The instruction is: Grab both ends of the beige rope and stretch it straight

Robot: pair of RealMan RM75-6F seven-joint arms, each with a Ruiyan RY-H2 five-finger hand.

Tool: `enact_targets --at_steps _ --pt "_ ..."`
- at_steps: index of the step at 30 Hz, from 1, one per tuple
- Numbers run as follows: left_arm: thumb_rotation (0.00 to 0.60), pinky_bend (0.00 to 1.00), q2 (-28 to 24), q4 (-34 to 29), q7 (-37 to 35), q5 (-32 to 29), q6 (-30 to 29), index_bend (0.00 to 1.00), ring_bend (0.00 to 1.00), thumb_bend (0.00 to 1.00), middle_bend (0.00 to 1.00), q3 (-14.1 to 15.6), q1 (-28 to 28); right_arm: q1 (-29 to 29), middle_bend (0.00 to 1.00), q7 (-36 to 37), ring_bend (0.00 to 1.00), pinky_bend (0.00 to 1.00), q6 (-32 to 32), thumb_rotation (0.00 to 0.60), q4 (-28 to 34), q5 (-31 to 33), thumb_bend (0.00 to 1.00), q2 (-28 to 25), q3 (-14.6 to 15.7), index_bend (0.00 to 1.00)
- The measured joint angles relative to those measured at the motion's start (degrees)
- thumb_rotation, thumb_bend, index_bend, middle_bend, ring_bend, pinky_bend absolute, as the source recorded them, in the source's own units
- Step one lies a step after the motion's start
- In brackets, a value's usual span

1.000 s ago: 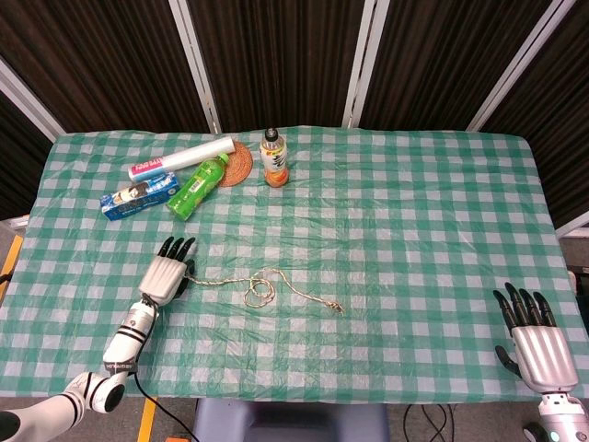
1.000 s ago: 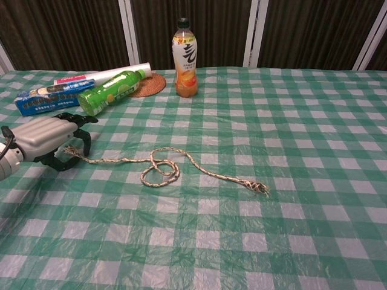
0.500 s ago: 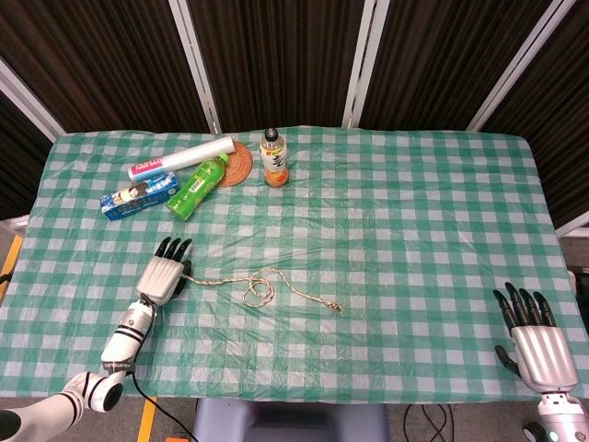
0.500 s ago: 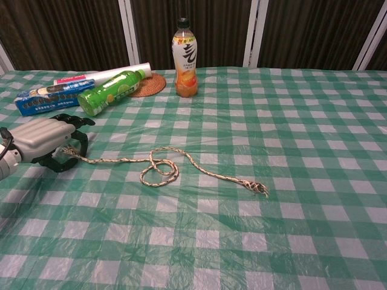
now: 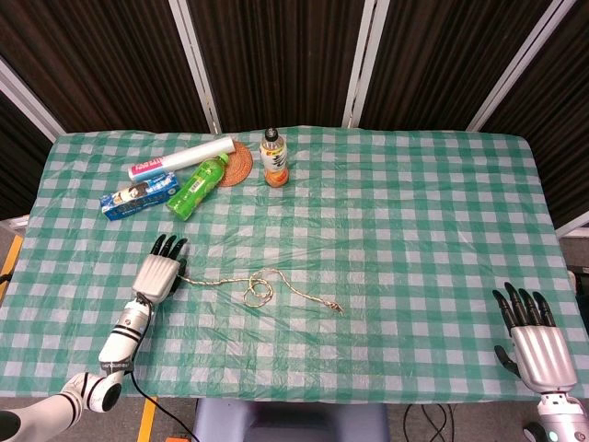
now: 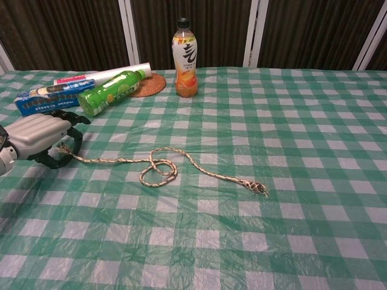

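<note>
While the bench (image 5: pixel 414 212) under its green-and-white checked cloth carries everything, the left hand (image 5: pixel 159 273) lies low at its near left side with its thumb and index finger pinching the end of the beige rope (image 6: pixel 158 168), the other fingers stretched out, grasping that end against the cloth. From there the rope runs rightward, makes a small loop near the middle, and trails to a frayed free end (image 6: pixel 257 188) lying loose on the cloth. Far across at the near right corner, the right hand (image 5: pixel 533 338) is released, its fingers spread and pointing away, holding nothing and well apart from the rope. At the far left of the bench sit a white roll (image 5: pixel 182 157), a blue packet (image 5: pixel 139 194), a green bottle (image 5: pixel 198 185) on its side, a woven coaster (image 5: pixel 239 163) and an upright orange drink bottle (image 5: pixel 274 157). Compared with a second ago, the left hand has drawn back leftward, pulling the first stretch of rope straighter; the right hand has not moved.
</note>
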State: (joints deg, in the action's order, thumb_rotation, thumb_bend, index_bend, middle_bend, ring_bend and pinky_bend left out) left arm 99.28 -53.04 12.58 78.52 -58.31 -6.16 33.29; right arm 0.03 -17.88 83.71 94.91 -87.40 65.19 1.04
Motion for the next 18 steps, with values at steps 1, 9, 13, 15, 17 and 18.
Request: enact_targets --at_steps 1,9,13,15,17,18 --pt "0.600 0.04 -0.10 -0.14 -0.01 0.05 -0.24 0.62 0.00 0.47 0.09 0.01 -0.05 -0.02 0.00 -0.01 0.00 0.00 0.07 0.600 0.02 -0.05 0.35 0.01 0.02 0.00" --pt "0.600 0.04 -2.41 -4.01 0.36 1.63 -4.30 0.61 0.00 0.47 0.09 0.44 -1.00 1.28 0.00 -0.13 0.00 0.00 -1.52 0.600 -0.83 -0.96 0.35 1.05 0.06 0.00" --pt "0.600 0.04 -4.41 -7.30 1.25 2.72 -6.75 0.62 0.00 0.47 0.08 1.03 -1.98 3.95 0.00 0.02 0.00 0.00 -4.67 0.600 -1.55 -2.07 0.35 2.15 -0.32 0.06" --pt "0.600 0.04 -5.55 -9.13 1.79 3.26 -7.97 0.62 0.00 0.47 0.08 1.51 -2.69 5.43 0.00 -0.30 0.00 0.00 -6.77 0.600 -1.64 -2.17 0.35 2.74 -0.63 0.17" --pt "0.600 0.04 -6.64 -10.70 2.25 3.69 -9.10 0.62 0.00 0.47 0.08 2.03 -3.54 7.33 0.00 -1.41 0.00 0.00 -9.68 0.600 -1.43 -1.94 0.35 3.57 -1.06 0.29" --pt "0.600 0.04 -7.09 -11.24 2.40 3.83 -9.54 0.62 0.00 0.47 0.08 2.27 -3.94 8.21 0.00 -2.19 0.00 0.00 -10.97 0.600 -1.23 -1.76 0.35 4.01 -1.29 0.33"
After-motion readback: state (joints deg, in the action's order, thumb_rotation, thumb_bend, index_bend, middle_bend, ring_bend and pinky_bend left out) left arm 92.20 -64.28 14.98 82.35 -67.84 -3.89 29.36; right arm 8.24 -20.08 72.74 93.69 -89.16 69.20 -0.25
